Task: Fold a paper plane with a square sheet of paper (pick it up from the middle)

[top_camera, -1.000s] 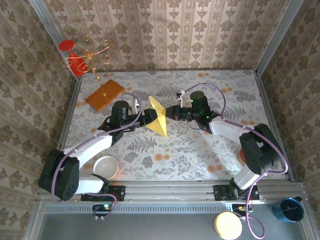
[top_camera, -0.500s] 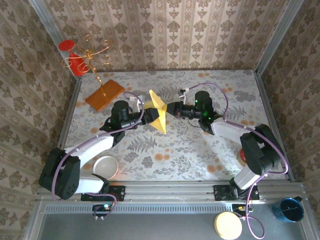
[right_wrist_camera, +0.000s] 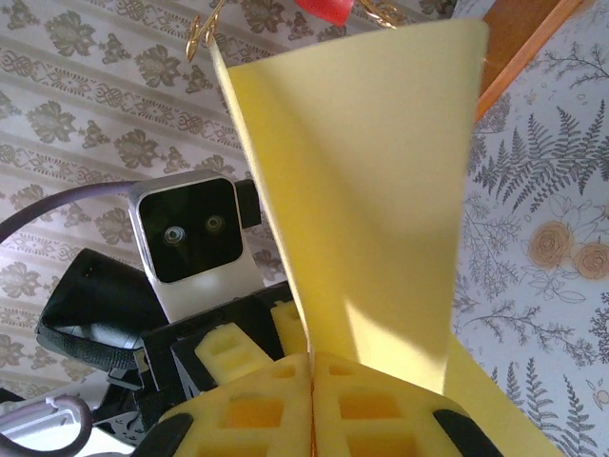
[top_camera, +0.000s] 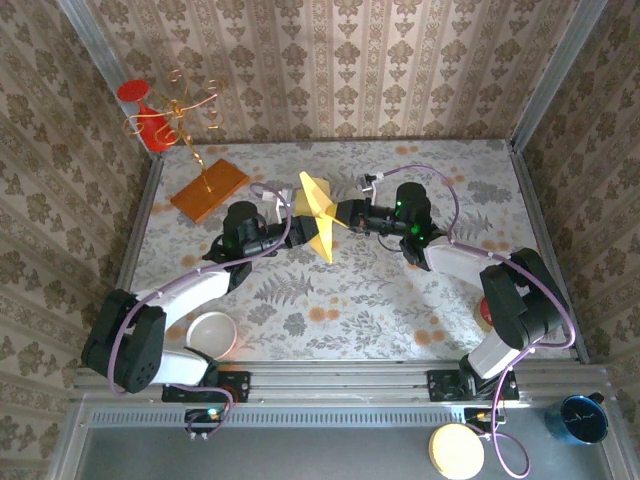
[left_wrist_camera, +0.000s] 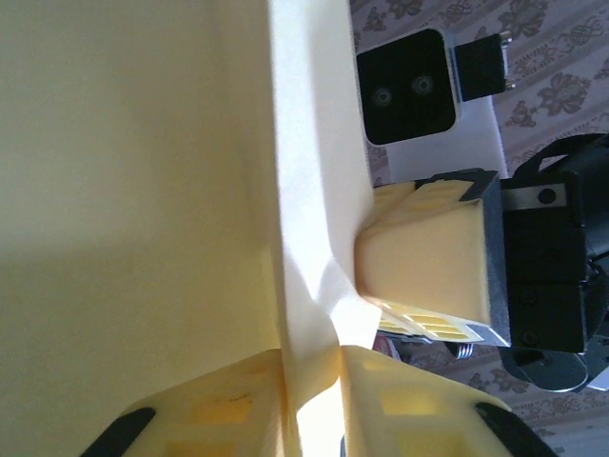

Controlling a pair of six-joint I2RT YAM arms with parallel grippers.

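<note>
The left tool (top_camera: pixel 293 232) reaches in from the sheet's left side, level with the right tool. Its two yellow foam pads (left_wrist_camera: pixel 214 409) stand on either side of the near edge of the pale-yellow sheet of paper (top_camera: pixel 318 215). The pads are drawn close, but a thin bright slit shows beside one of them, so whether they actually pinch the paper cannot be told. This placement looks meant to give a second hold opposite the first, so that a fold can be worked between the two.

The sheet stands on edge between the two tools, lifted off the floral-patterned desk (top_camera: pixel 400 300). It is partly folded, with a long crease running up its middle and one corner pointing away from the arms. Holding it in the air probably keeps both faces free for folding.

The right tool (top_camera: pixel 343 214) is clamped shut on the sheet from the right. Its pads meet on the crease near the middle, and the paper fans upward out of them.
</note>
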